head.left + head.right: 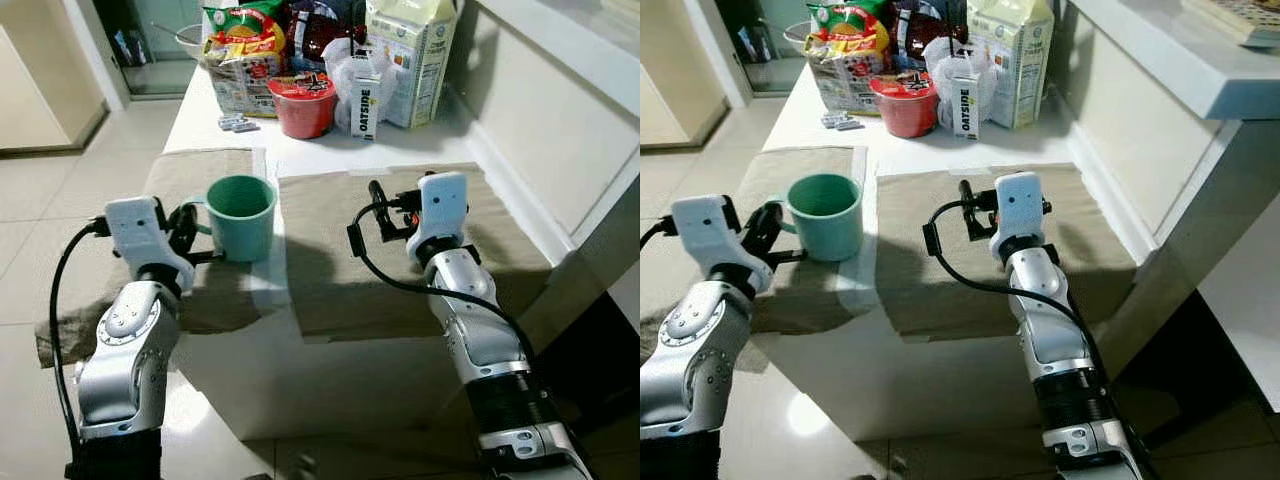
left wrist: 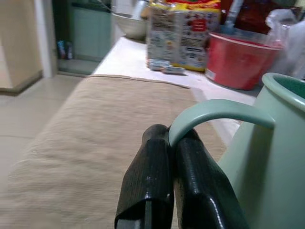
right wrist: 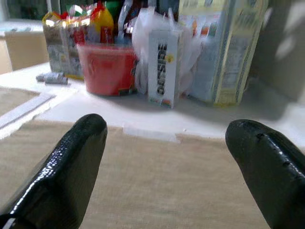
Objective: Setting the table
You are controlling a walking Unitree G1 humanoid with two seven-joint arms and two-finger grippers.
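Left gripper [image 2: 167,157] jaws pinched tight on the handle of the green mug [image 1: 241,215]. Mug is held upright over the right edge of the left placemat [image 1: 190,180], near side of the worktop [image 1: 215,120]. Right gripper [image 3: 167,157] hovers over the right placemat [image 1: 330,250], jaws wide apart, holding nothing. Red bowl [image 1: 303,103], carton [image 1: 364,106] and snack packs [image 1: 240,60] at far end.

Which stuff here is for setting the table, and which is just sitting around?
For the job:
- green mug, left gripper shut on its handle
- two beige placemats
- right gripper, open over one placemat

Just lying about:
- red bowl
- Oatside carton
- snack bags
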